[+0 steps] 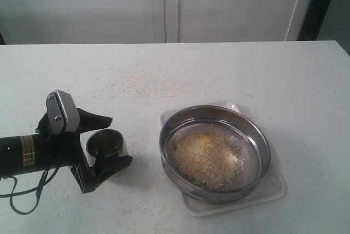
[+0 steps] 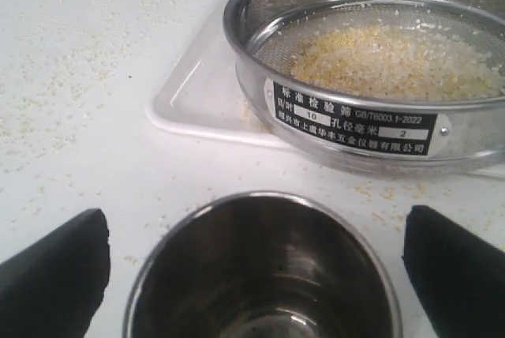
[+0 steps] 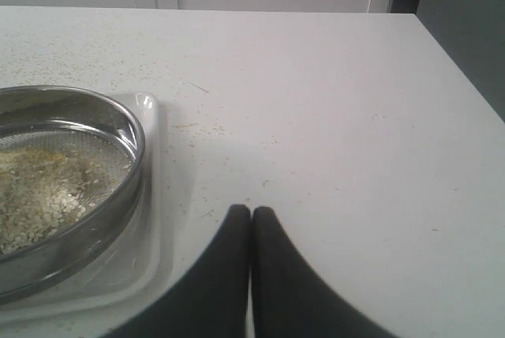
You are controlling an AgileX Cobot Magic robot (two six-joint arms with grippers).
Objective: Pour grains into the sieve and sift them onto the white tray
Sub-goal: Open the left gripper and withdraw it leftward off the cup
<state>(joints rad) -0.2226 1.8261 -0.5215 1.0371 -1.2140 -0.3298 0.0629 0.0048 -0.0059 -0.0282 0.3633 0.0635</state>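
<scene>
White table [image 1: 219, 70], sieve [image 2: 473, 134] label [image 2: 353, 119] "GB/T6003.1-2022"

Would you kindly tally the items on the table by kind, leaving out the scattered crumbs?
Steel sieve: 1
Steel cup: 1
White tray: 1
Heap of grains: 1
Total: 4

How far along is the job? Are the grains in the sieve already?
Done: the grains lie heaped in the sieve, which sits on the white tray; the cup stands upright and looks empty. In hand: nothing; the left gripper is open around the cup, the right gripper shut. Left: sifting that heap.
</scene>
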